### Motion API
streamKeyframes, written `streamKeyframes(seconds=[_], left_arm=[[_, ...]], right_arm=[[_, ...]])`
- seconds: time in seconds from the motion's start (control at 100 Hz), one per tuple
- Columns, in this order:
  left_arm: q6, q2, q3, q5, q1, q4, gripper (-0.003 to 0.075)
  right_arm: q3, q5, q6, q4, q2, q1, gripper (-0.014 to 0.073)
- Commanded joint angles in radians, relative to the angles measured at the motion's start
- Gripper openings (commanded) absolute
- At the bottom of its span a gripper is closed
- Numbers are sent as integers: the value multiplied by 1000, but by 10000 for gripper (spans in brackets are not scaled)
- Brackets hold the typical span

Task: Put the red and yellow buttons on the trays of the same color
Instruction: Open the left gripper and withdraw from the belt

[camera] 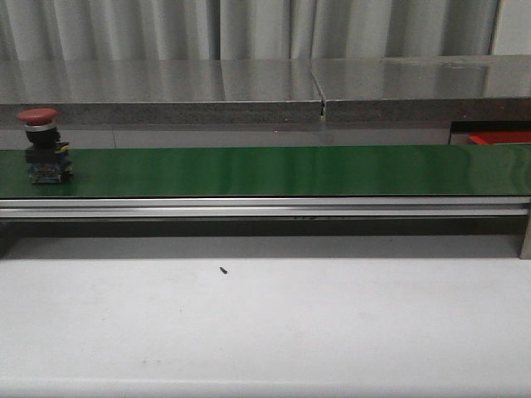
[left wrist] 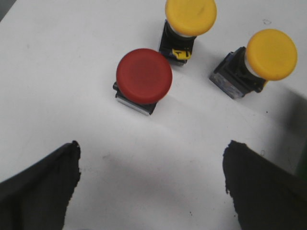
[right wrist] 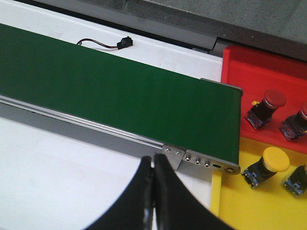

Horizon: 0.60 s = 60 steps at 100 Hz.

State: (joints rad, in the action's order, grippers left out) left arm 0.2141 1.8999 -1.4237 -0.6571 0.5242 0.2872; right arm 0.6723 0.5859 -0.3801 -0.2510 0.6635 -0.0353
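Left jaws spread above red button (left wrist: pixel 144 75); right jaws pressed together near belt (right wrist: pixel 120 96) end.

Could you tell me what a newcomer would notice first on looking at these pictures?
Most likely the long green conveyor belt across the front view, with one red mushroom-head push button upright at its far left end. Next, the red plastic tray and yellow plastic tray at the belt's end, each already holding matching buttons. The left gripper hangs open over one red and two yellow buttons on a white surface.
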Motion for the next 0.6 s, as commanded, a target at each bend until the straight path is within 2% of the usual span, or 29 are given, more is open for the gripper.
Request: streamKeyframes(seconds=[0.0,0.38,0.59], left_arm=[[5,-8,-78,41,-1,22,589],[5,151,-304,-48,-1,33,589],[5,211,-346,-63,-1,33,589]], right_arm=[[28,-63,-5,-3,-5,0,-67],[28,-63,-5,-3,-5,0,-67],[28,-63,-5,-3,-5,0,-67]])
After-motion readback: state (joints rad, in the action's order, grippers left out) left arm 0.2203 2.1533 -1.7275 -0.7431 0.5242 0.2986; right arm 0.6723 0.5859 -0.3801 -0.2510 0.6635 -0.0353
